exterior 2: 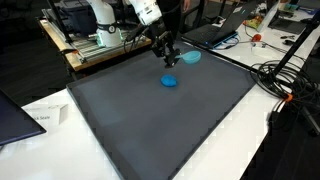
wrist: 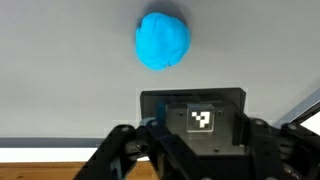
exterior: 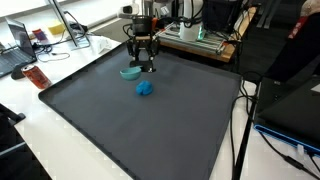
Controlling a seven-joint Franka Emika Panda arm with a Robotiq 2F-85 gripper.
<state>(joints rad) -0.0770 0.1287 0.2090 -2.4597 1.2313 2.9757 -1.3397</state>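
On the bench (exterior: pixel 45 135), upon a dark mat (exterior: pixel 120 135): one blue lump (exterior: pixel 145 88), lying free near the mat's far edge, close to a teal dish (exterior: pixel 130 72). Claw (exterior: pixel 147 66) partly open, holding the dish.

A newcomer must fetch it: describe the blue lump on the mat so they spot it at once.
Find the big dark grey mat covering the white table. At the end where the gripper hangs, a small rounded lump lies just clear of it. It is solid bright blue, unlike the paler teal shallow dish in the gripper.
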